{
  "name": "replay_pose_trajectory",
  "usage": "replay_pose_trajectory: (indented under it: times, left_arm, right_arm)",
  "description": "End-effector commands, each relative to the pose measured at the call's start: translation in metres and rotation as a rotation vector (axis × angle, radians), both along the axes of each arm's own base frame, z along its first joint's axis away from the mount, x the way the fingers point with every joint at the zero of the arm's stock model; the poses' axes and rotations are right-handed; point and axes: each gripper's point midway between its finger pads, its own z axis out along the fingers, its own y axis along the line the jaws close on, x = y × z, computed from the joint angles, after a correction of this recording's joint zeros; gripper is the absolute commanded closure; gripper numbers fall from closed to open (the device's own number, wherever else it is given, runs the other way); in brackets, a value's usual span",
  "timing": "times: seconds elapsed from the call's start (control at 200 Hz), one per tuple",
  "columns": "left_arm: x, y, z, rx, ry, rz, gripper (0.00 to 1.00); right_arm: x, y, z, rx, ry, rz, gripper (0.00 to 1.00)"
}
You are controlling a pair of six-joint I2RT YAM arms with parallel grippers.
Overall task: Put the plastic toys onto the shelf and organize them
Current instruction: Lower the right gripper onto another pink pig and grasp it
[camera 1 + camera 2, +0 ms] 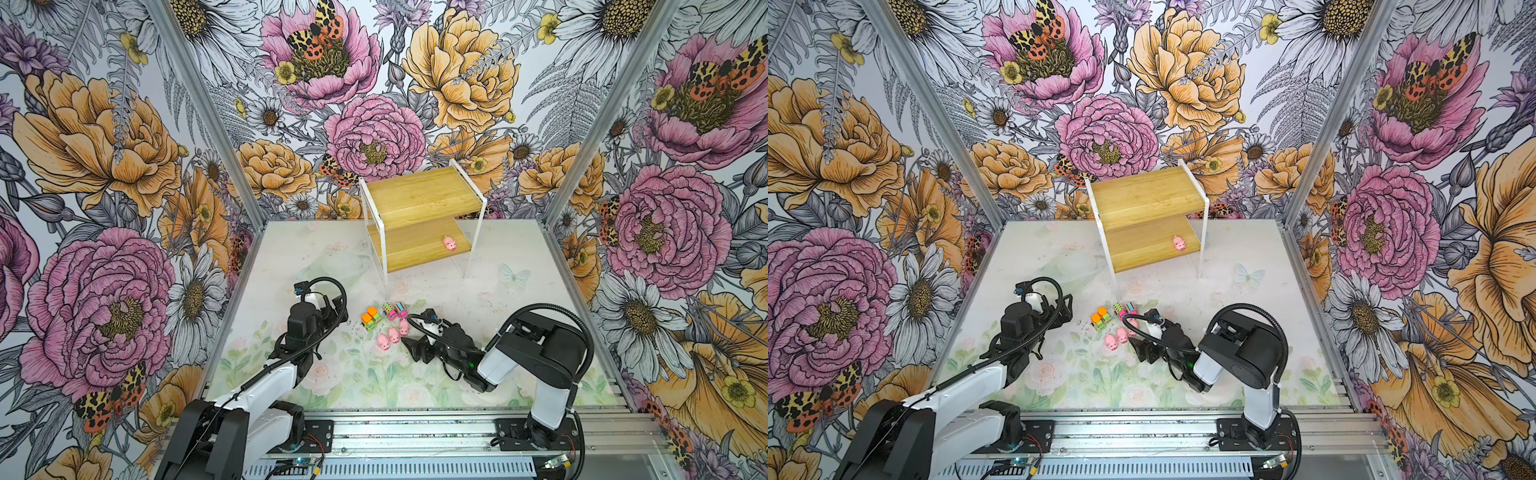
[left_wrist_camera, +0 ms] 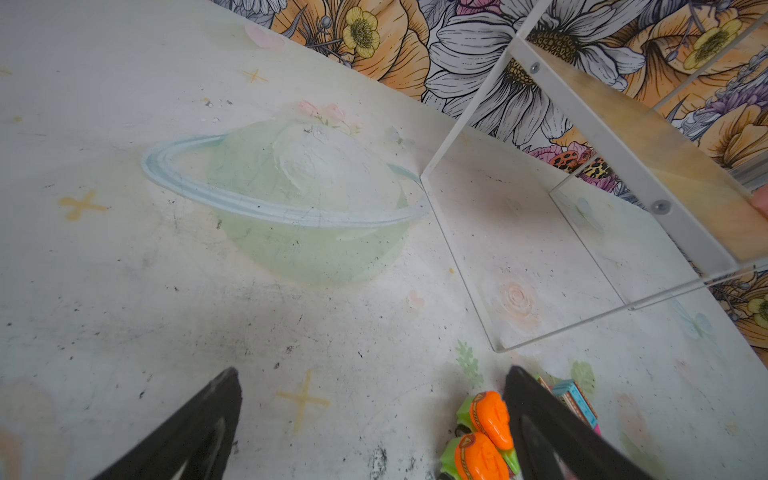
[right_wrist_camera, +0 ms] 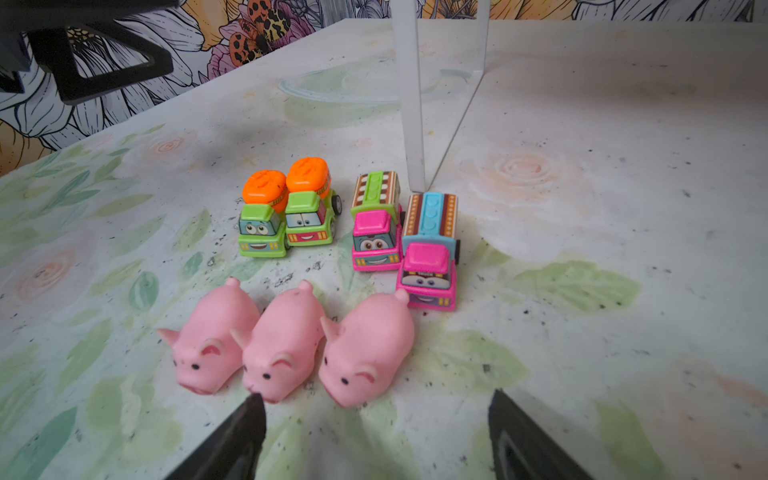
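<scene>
The right fingers (image 3: 245,440) are apart and empty, low over the desk (image 3: 582,353), just short of three pigs (image 3: 282,349) standing side by side. The left fingers (image 2: 199,428), also apart and empty, hover beside the orange trucks (image 3: 286,208). Behind the pigs, those trucks and two pink trucks (image 3: 399,237) form a row, and farther back the shelf (image 1: 419,195) holds a fourth pig (image 1: 449,242) on its lower board.

Bold floral wallpaper walls (image 1: 104,124) around a pale, scuffed, flower-printed tabletop (image 1: 490,299).
</scene>
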Motion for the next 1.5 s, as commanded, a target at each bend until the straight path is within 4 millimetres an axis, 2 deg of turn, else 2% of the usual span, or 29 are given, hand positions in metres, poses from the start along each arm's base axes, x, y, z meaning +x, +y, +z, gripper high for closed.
replay_pose_trajectory:
  times: [0.0, 0.505, 0.776, 0.916, 1.061, 1.076, 1.156, 1.256, 1.321, 1.496]
  left_arm:
    - [0.000, 0.001, 0.003, -0.005, -0.019, -0.005, 0.01]
    - [0.000, 0.001, 0.003, -0.002, -0.019, -0.009, 0.01]
    - [-0.001, 0.002, 0.003, -0.004, -0.021, -0.008, 0.01]
    - [-0.002, 0.004, 0.003, -0.004, -0.025, -0.003, 0.01]
    - [-0.002, 0.003, 0.002, -0.007, -0.021, -0.006, 0.01]
    - [-0.002, 0.003, 0.002, -0.007, -0.022, -0.006, 0.01]
    - [-0.001, 0.003, 0.002, -0.008, -0.021, -0.007, 0.01]
    - [-0.001, 0.003, 0.002, -0.008, -0.021, -0.007, 0.01]
    - [-0.001, 0.003, 0.002, -0.009, -0.021, -0.007, 0.01]
    - [-0.001, 0.003, 0.002, -0.009, -0.021, -0.007, 0.01]
  right_arm:
    - [0.014, 0.006, 0.017, 0.066, -0.053, -0.052, 0.16]
    - [0.031, 0.015, -0.001, 0.028, -0.031, -0.069, 0.16]
    - [0.036, 0.010, -0.009, 0.005, -0.021, -0.087, 0.26]
    - [0.037, 0.007, -0.010, -0.006, -0.025, -0.080, 0.35]
    - [0.029, 0.005, -0.011, -0.006, -0.008, -0.033, 0.41]
    - [0.035, -0.003, -0.011, -0.005, -0.005, -0.052, 0.41]
    - [0.035, -0.010, -0.011, 0.000, 0.007, -0.043, 0.43]
    - [0.032, -0.017, -0.010, 0.009, 0.024, -0.023, 0.43]
    - [0.032, -0.018, -0.010, 0.012, 0.029, -0.017, 0.39]
    - [0.032, -0.011, -0.007, 0.031, 0.037, 0.014, 0.31]
